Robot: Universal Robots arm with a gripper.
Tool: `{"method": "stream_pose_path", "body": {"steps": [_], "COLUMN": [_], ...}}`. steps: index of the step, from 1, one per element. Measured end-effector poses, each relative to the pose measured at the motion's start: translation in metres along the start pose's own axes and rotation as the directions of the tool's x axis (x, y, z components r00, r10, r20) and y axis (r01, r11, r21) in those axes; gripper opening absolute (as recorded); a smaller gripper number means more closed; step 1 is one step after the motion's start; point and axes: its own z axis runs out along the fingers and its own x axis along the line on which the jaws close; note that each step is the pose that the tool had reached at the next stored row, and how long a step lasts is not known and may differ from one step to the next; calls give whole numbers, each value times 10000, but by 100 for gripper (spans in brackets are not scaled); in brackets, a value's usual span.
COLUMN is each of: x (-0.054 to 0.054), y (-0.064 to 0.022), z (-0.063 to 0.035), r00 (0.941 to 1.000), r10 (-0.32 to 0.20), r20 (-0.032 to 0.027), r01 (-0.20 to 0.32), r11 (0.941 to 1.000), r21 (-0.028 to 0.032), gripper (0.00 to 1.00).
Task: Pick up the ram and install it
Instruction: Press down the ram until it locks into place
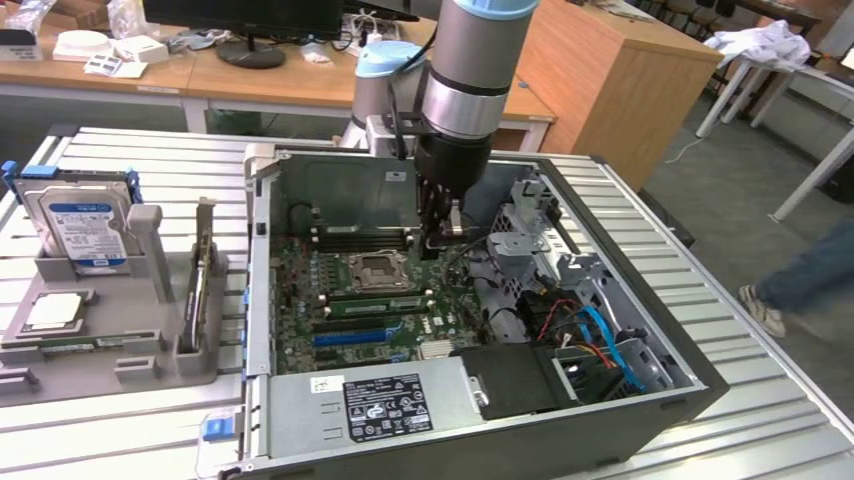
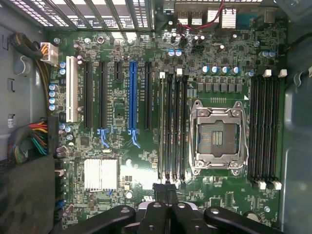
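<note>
A long green ram stick (image 1: 380, 305) lies seated in a memory slot on the near side of the empty processor socket (image 1: 370, 270), inside the open computer case. In the wrist view that bank of slots (image 2: 171, 126) runs beside the socket (image 2: 217, 136). My gripper (image 1: 441, 232) hangs inside the case above the slots' end towards the exterior view's right. Its black fingertips (image 2: 165, 188) are pressed together, shut, with nothing visible between them. Whether they touch the ram I cannot tell.
The case walls (image 1: 260, 250) and the drive cage (image 1: 534, 240) hem in the arm. A grey tray (image 1: 147, 350) on the exterior view's left holds a hard drive (image 1: 80, 225), a silver processor (image 1: 54, 312) and an upright board (image 1: 200, 280). A person's leg (image 1: 801, 270) passes at the right.
</note>
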Motion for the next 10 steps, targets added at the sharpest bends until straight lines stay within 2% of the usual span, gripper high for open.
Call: {"method": "stream_pose_path", "body": {"steps": [2, 7, 10], "x": [0, 1, 1], "y": [-1, -12, -13], "z": [-11, -144, -171], "r00": [10000, 9998, 9987], "r10": [3, 210, 516], "r20": [-2, -5, -15], "r01": [-3, -210, -516], "r11": [10000, 9998, 9987], "r21": [-1, -2, -6], "gripper": [11, 11, 11]}}
